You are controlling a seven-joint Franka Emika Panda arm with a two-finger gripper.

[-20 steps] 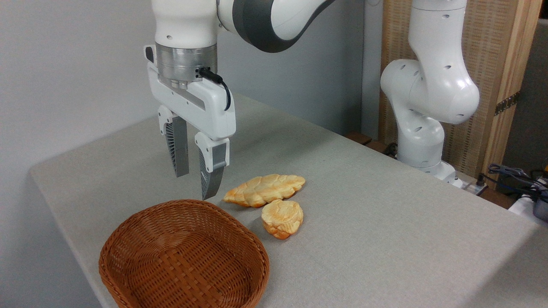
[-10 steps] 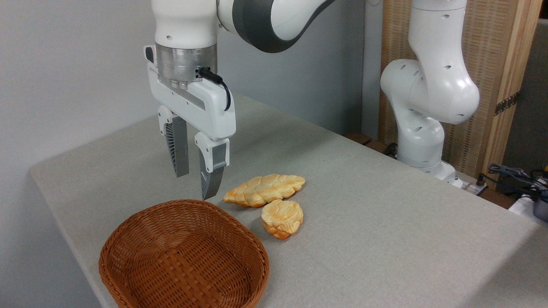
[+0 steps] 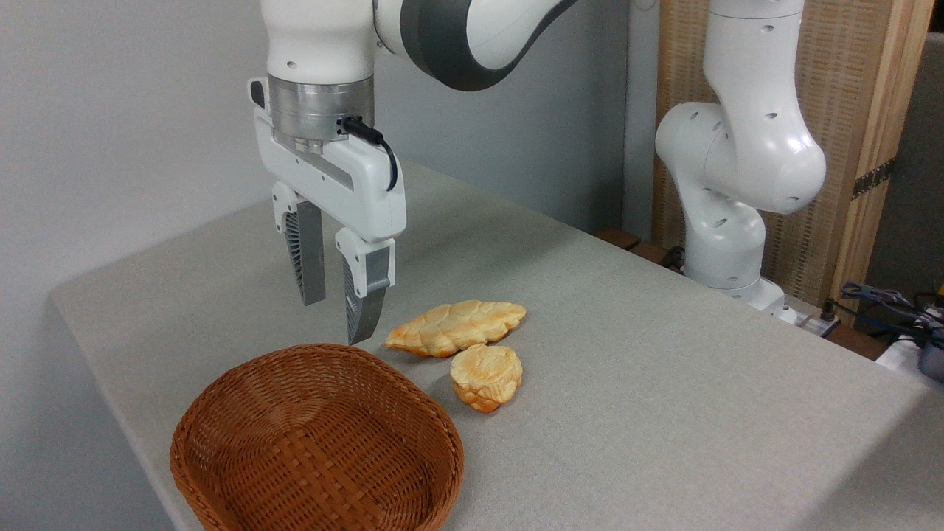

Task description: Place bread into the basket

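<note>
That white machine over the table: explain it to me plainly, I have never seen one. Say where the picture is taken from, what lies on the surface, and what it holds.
It is a robot arm. Its base stands at the table's far right, and the arm reaches over to the left. At its end hangs the gripper, two grey jaws pointing down, wide open, holding nothing. One fixed camera looks across the grey table from the front. On it lie a small round bread, a longer braided loaf just behind it, and an empty woven basket near the front edge. The gripper hangs above the basket's far rim, left of both breads.
</note>
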